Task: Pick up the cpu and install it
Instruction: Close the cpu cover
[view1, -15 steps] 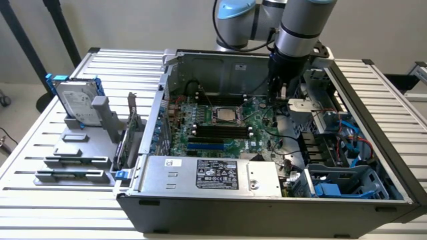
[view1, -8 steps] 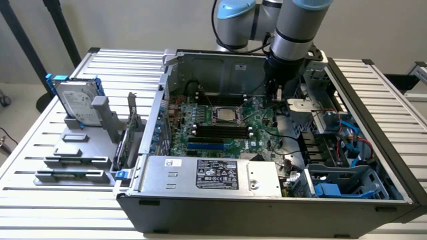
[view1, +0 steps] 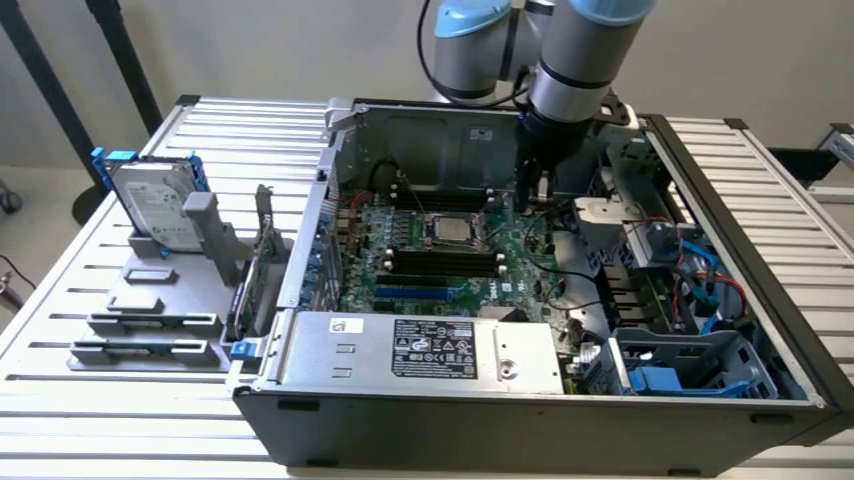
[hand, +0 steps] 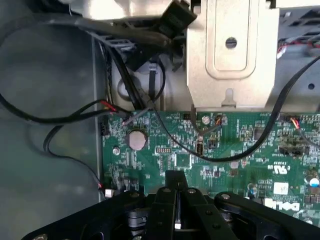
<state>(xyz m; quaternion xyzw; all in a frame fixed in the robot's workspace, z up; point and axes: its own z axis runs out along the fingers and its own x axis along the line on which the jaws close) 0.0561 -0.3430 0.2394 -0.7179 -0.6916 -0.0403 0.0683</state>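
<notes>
a slatted metal table (view1: 120, 400) carries an open computer case (view1: 534, 425) lying on its side, and the case takes up most of the table's middle. the robot arm (view1: 574, 70) comes down from above into the case near its back wall.

a grey power supply (view1: 420, 345) with a label lies along the case's front edge. behind it, the green motherboard (view1: 400, 285) covers the case floor. in the wrist view, the motherboard (hand: 225, 160) shows a round coin cell battery (hand: 136, 139), with thin black cables (hand: 65, 117) looping over the board. a bare metal bracket (hand: 230, 50) stands past the board's edge.

on the table near its edge at the exterior view's left, a grey holder (view1: 147, 320) keeps a silver hard drive with blue brackets (view1: 154, 205) upright. blue drive caddies (view1: 661, 380) sit in the case's front corner at the exterior view's right.

the gripper (view1: 539, 200) hangs low over the motherboard's back part at the exterior view's right. in the wrist view, the gripper (hand: 175, 182) has its fingers pressed together with nothing seen between them.

the cpu (view1: 447, 231) lies flat in its socket at the middle of the motherboard. it is near the gripper but clearly apart from it, toward the exterior view's left.
</notes>
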